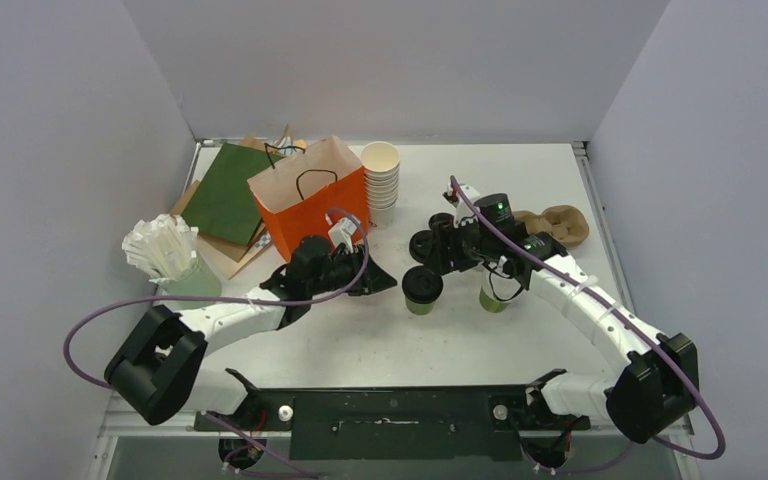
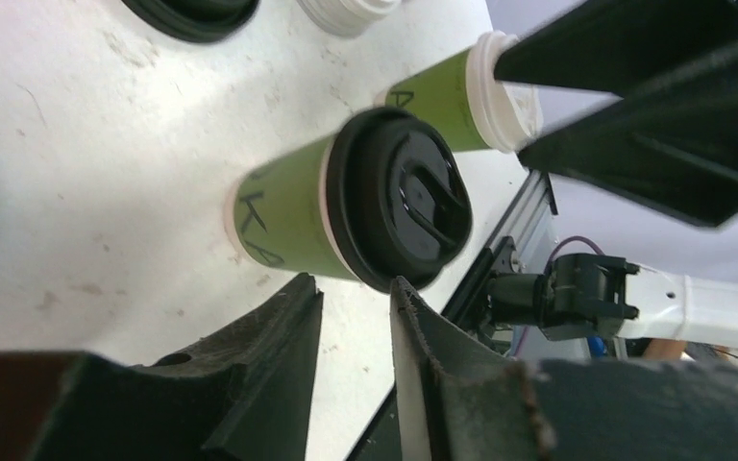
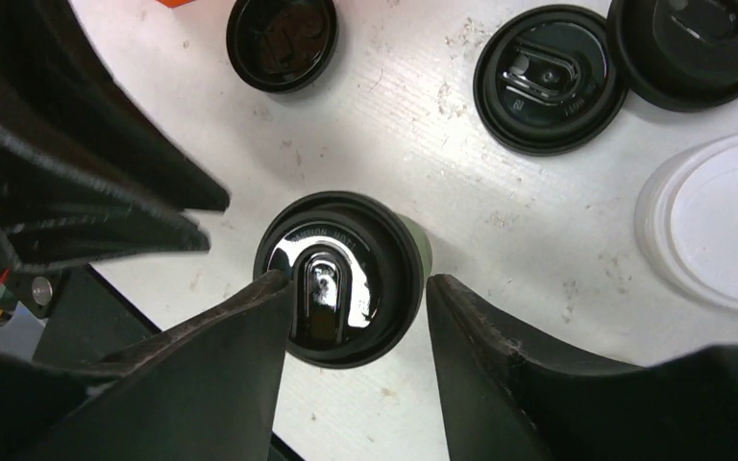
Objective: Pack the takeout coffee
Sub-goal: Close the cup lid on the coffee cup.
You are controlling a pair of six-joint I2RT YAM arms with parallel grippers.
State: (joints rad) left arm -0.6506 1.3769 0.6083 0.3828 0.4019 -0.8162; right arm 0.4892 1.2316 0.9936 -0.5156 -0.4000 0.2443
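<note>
top view, left tool (image 1: 368,278): low over the table (image 1: 380,340), just beside orange paper bag (image 1: 310,205); finger gap unclear here
top view, right tool (image 1: 438,252): pointed down; black-lid coffee cup (image 1: 422,289) just below its tips, second coffee cup (image 1: 492,298) partly under its arm
top view, room: stack of white cups (image 1: 381,180) beyond the left tool, past the bag; plain grey walls (image 1: 390,60) on three sides
left wrist, left tool (image 2: 356,288): fingers narrowly apart, nothing between them
left wrist, cups: black-lid coffee cup (image 2: 298,216) just ahead of the tips, standing on table; second coffee cup (image 2: 442,96), white lid, farther ahead
right wrist, right tool (image 3: 357,281): fingers well apart, either side of black-lid coffee cup (image 3: 365,250) from above; not clamped, contact cannot be told
right wrist, table: scuffed white; loose black lids (image 3: 550,79) and white lid (image 3: 711,221) ahead of the tool
</note>
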